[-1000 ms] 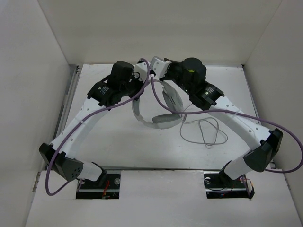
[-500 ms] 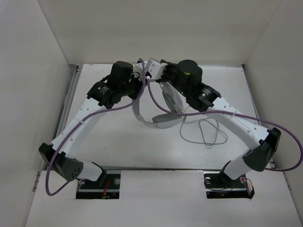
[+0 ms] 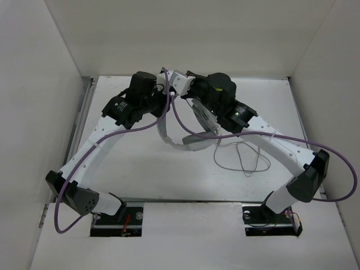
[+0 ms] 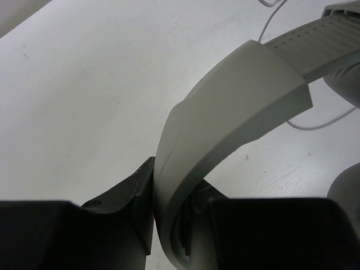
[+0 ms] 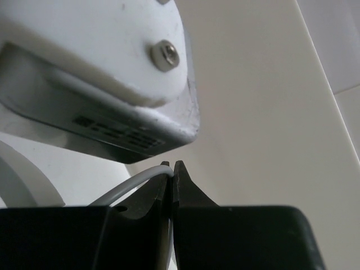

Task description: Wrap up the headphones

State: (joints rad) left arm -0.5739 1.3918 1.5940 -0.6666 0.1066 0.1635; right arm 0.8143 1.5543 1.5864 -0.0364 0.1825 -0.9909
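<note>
"Top external view: your left arm (image 3: 95,140) comes in from the left. Your headphones (image 3: 169,132) are in the middle of the white table (image 3: 124,174), toward the far side."

"Yes. Now look at your left wrist view. Your left gripper (image 4: 177,188) is closed tight on the white headband (image 4: 236,101). There is a black finger (image 4: 132,194) on each side of it, and both touch it."

"Go a bit to the right in the top view. A grey ear cushion (image 3: 194,143) sits low at the end of the headband. I cannot tell if it touches the table. The other ear cup (image 3: 202,115) is on its edge just behind it."

"Next comes the thin grey cable (image 3: 245,171). It lies in loose loops on the table, just right of the ear cushion and partly under your right arm (image 3: 275,146)."

"And your right wrist view? Your right gripper (image 5: 171,171) is shut, with the cable pinched between its black tips. The cable comes out on the left side and bends down."

"A white block (image 5: 112,62) with a screw is very near, just above those tips. I cannot tell what it belongs to."

"Far right, a purple robot cable (image 3: 346,169) makes a big loop past your right arm."
</note>
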